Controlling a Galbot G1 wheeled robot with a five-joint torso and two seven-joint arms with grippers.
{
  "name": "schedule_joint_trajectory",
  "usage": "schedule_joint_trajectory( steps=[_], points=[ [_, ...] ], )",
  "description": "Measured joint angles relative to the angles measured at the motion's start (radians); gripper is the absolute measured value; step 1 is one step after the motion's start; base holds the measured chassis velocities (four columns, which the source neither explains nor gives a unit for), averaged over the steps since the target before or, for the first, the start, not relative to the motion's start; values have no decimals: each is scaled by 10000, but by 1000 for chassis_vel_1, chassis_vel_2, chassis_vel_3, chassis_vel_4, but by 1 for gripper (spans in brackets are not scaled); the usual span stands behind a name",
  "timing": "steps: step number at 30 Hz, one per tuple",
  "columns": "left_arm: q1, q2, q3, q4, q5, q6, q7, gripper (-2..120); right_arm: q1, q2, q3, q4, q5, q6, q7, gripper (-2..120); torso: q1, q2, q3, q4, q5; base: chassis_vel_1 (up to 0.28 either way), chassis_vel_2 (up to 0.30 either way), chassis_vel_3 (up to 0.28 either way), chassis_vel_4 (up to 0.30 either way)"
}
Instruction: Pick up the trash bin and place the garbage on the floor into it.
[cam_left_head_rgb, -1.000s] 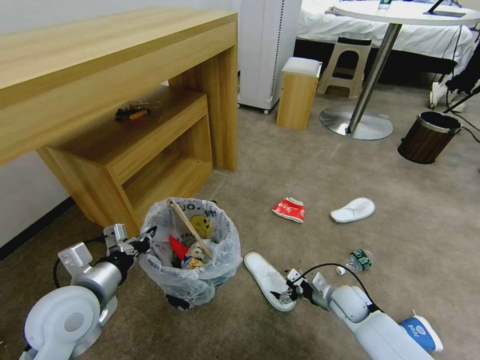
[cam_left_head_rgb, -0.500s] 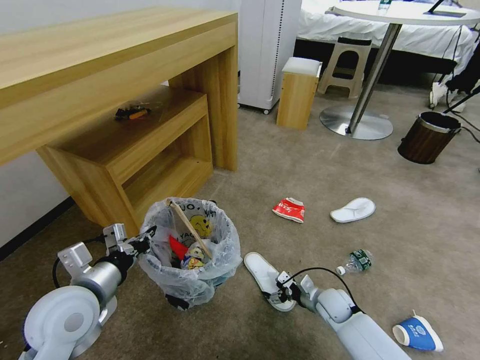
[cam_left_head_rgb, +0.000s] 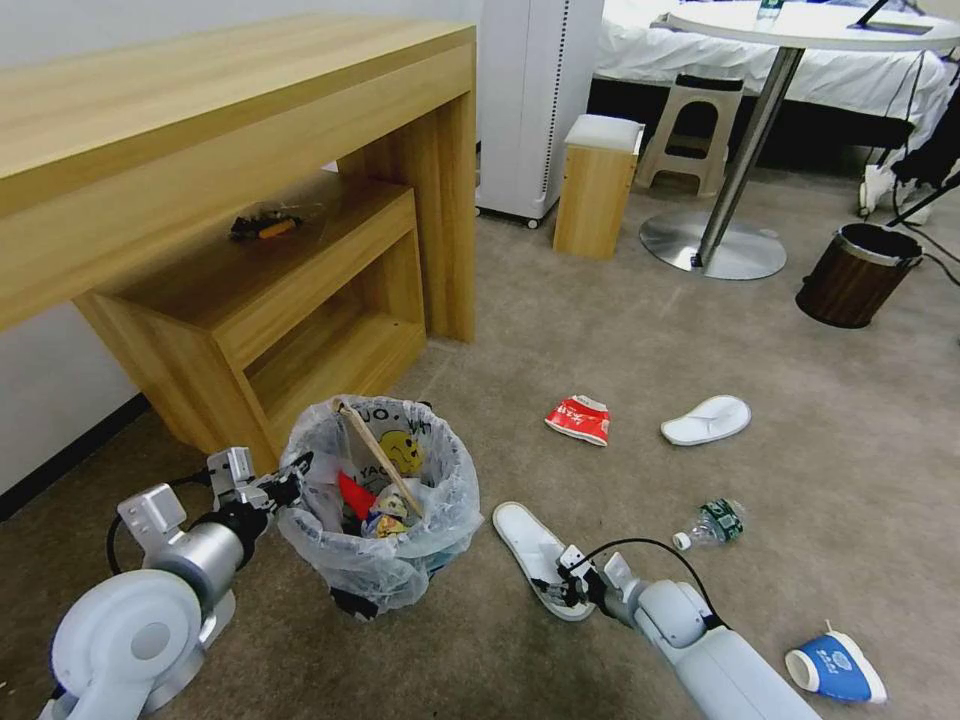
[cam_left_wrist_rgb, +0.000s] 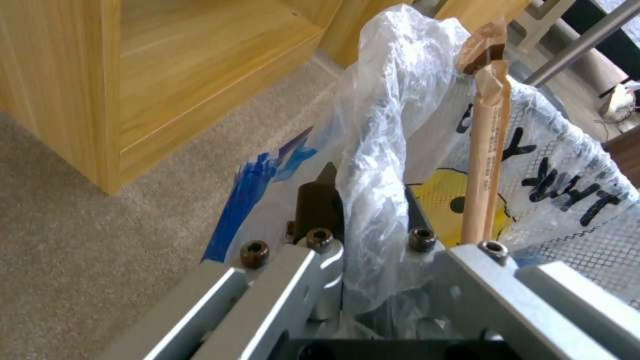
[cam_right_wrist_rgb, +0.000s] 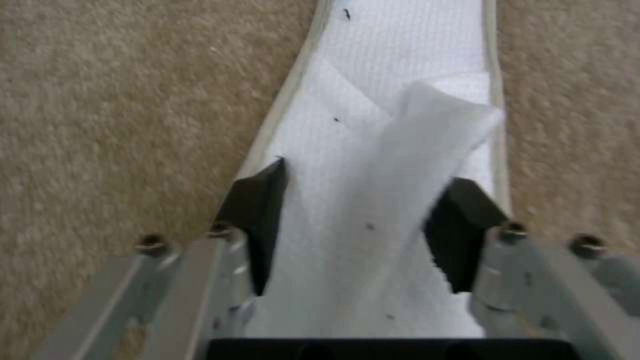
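Right wrist view: right gripper (cam_right_wrist_rgb: 363, 220) jaws spread, straddling near slipper (cam_right_wrist_rgb: 400, 150), dark pads touching woven white sole and folded strap, likely set to pinch. Head view: slipper (cam_left_head_rgb: 535, 555) flat on beige carpet (cam_left_head_rgb: 600, 330), at 3 o'clock from trash bin (cam_left_head_rgb: 385, 500). Left gripper (cam_left_head_rgb: 285, 485) clamped on crinkly bag rim at bin's 9 o'clock, probably steadying it. Wooden stick (cam_left_head_rgb: 380, 455) leaned inside.

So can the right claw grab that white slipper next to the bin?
Probably yes. The right claw is open and already straddles the near white slipper, a finger on either side of its strap. Nothing lies between them.
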Motion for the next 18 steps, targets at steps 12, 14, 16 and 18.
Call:
schedule_joint_trajectory(
  steps=[12,14,16,18],
  points=[
    [-29,5,12,51,2,-3,12,3,-113,-354,93,310,95,0,15,29,1,0,0,0,1,0,0,0,0],
    [-41,14,13,63,2,-5,13,3,-173,-544,120,503,163,19,70,19,0,0,0,-1,0,0,0,0,0],
    [-46,17,12,65,1,-6,15,3,-208,-645,133,630,216,23,138,14,0,0,0,-2,0,0,0,0,0],
    [-76,23,25,84,-7,-9,21,3,-271,-868,151,903,328,21,372,3,0,0,0,-1,0,0,0,0,0]
  ],
)
